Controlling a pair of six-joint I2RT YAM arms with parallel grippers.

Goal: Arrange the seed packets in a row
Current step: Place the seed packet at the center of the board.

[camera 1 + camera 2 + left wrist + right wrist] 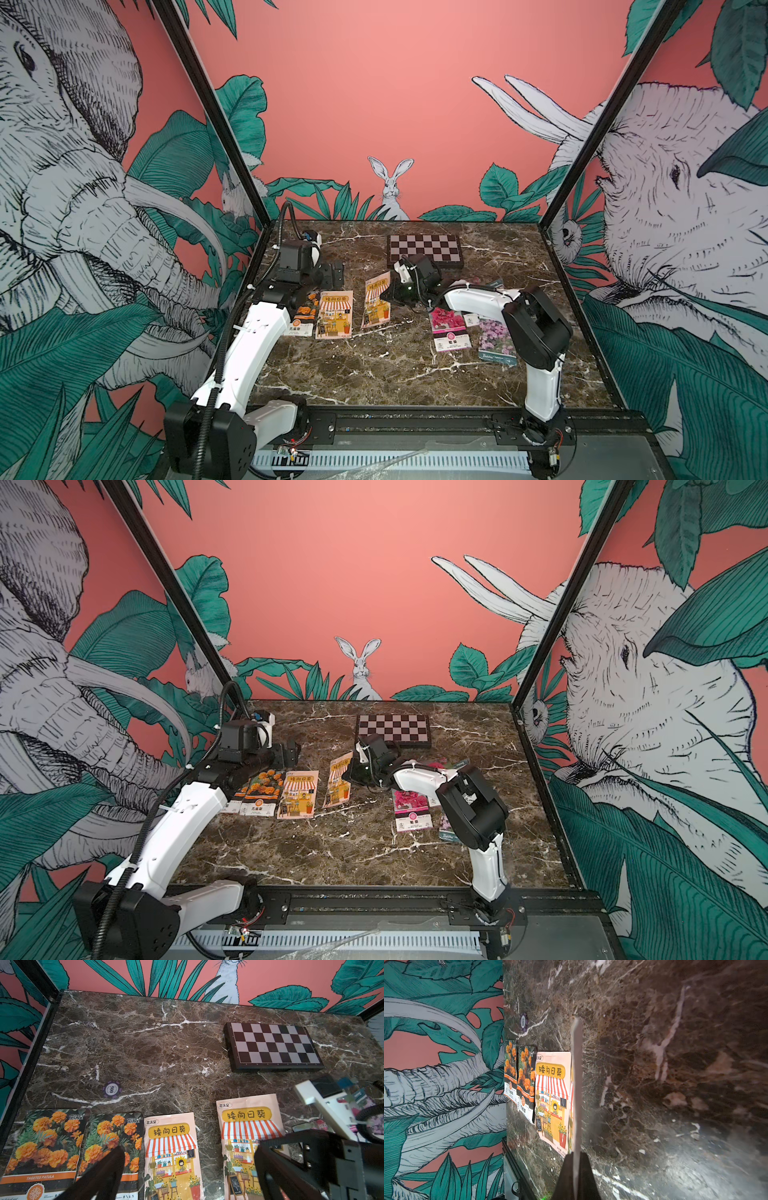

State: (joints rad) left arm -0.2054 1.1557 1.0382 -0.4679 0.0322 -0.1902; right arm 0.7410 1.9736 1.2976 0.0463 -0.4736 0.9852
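Two orange marigold seed packets (43, 1147) (112, 1140) and an orange-striped shop packet (170, 1153) lie side by side at the left. My left gripper (187, 1169) hovers open over them, holding nothing. A second shop packet (377, 303) is tilted, its right edge pinched in my shut right gripper (391, 296); the right wrist view shows that packet (576, 1084) edge-on between the fingers. A magenta packet (451, 330) and a lilac packet (494, 340) lie flat at the right, partly under the right arm. Corners of more packets (449, 764) peek out behind that arm.
A black-and-white chequered board (424, 249) lies at the back of the marble table (374, 374). A purple poker chip (112, 1089) sits behind the marigold packets. Black frame posts and patterned walls close in the table's sides and back.
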